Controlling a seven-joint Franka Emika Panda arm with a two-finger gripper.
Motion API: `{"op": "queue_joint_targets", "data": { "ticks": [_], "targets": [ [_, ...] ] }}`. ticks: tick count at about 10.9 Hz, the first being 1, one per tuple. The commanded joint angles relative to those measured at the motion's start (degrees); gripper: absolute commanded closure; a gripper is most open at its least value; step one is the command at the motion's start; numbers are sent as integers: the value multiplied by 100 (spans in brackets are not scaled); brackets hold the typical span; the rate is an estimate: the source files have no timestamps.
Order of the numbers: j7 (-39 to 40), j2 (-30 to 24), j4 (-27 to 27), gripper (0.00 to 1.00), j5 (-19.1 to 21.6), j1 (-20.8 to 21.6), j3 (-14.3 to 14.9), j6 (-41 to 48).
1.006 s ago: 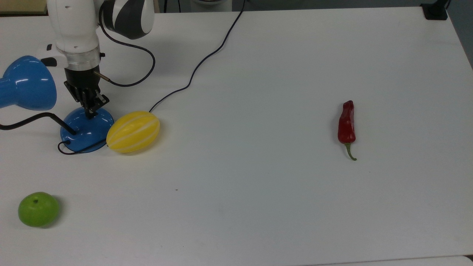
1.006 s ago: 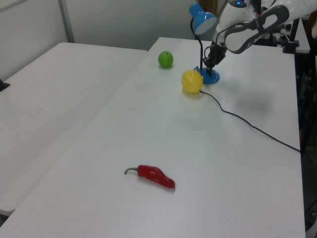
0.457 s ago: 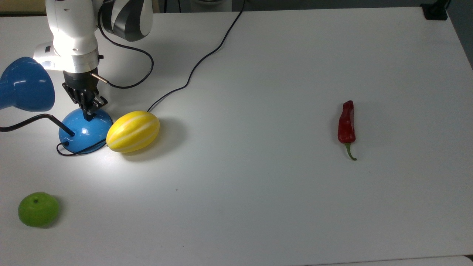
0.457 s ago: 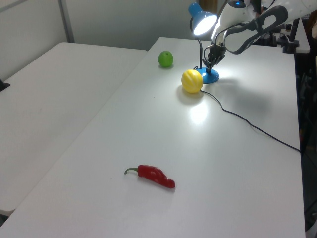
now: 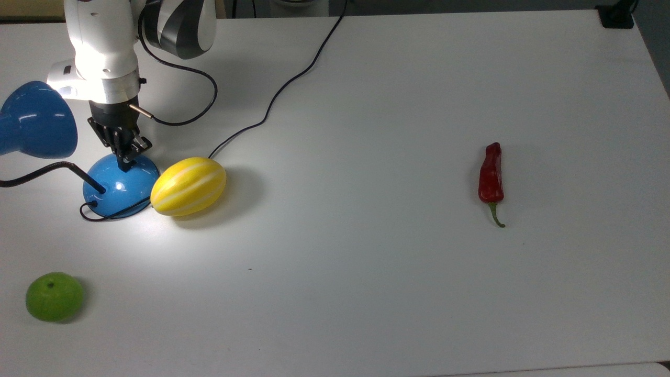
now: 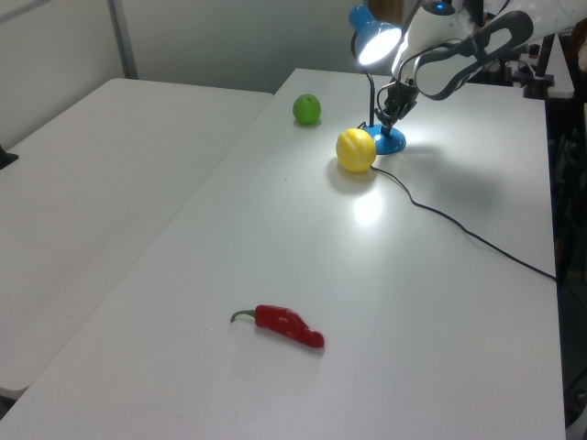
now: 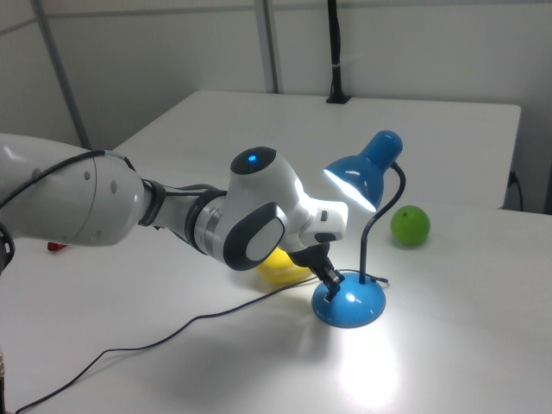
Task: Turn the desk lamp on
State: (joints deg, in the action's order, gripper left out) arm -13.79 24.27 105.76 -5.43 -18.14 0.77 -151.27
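Top view: my gripper [image 5: 125, 163], fingers pinched together, holding nothing, tip on desk lamp [image 5: 119, 184] base's far edge, approx. at switch; bulb lit, so retreat is straight up.

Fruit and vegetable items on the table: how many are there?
3. A yellow melon touches the lamp base; a green apple sits at the top view's lower left; a red chili lies alone toward the top view's right.

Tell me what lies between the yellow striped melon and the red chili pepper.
Bare white tabletop: in the top view nothing sits between the yellow striped melon and the red chili pepper.
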Motion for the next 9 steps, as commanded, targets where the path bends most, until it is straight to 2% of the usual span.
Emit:
{"op": "queue_joint_targets", "data": {
  "ticks": [1,3,7,9],
  "targets": [
    [25,-386,251,100,-90,-15,-68,341],
    [17,-747,261,100,-81,21,-242,1052],
    [34,-1309,200,100,-81,117,-989,2299],
    [244,-1731,173,100,-99,721,-1026,3108]
  ]
}}
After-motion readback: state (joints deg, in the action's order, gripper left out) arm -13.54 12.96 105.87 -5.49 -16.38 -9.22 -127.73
